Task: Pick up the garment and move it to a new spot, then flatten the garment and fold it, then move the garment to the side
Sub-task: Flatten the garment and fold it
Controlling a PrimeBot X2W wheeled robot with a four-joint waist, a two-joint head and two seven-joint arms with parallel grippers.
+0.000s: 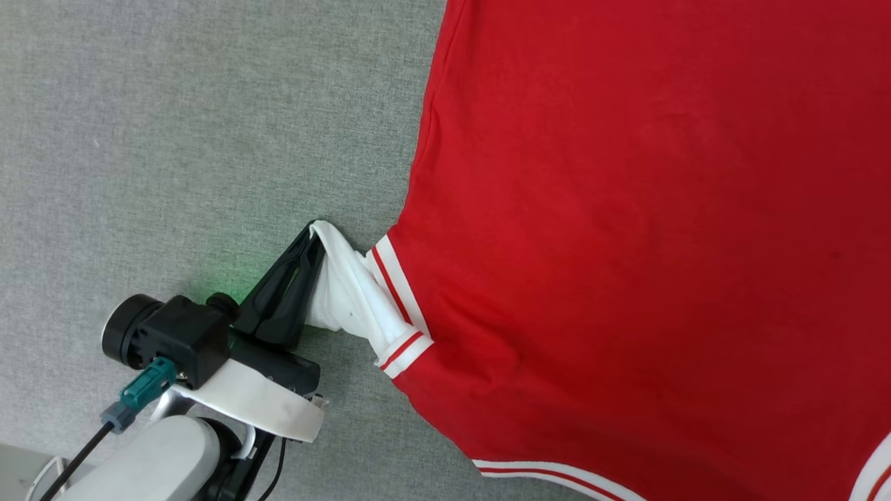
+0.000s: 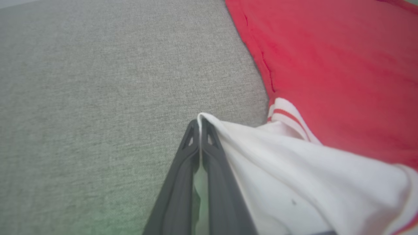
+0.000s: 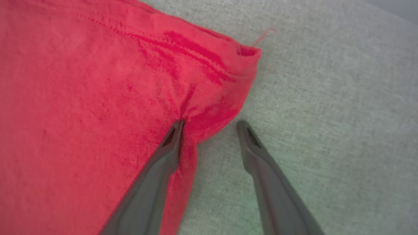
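Head view: garment [image 1: 626, 243] is laid flat on the grey surface [image 1: 174, 139], its white sleeve [image 1: 348, 292] pinched by the left gripper [image 1: 314, 233]; in the right wrist view, the right gripper [image 3: 210, 123] is spread astride a red corner. The corner may be missed or bunched if the jaws are closed off the edge

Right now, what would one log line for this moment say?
garment: spread on grey surface | left gripper: shut on white sleeve | right gripper: open, straddling red corner
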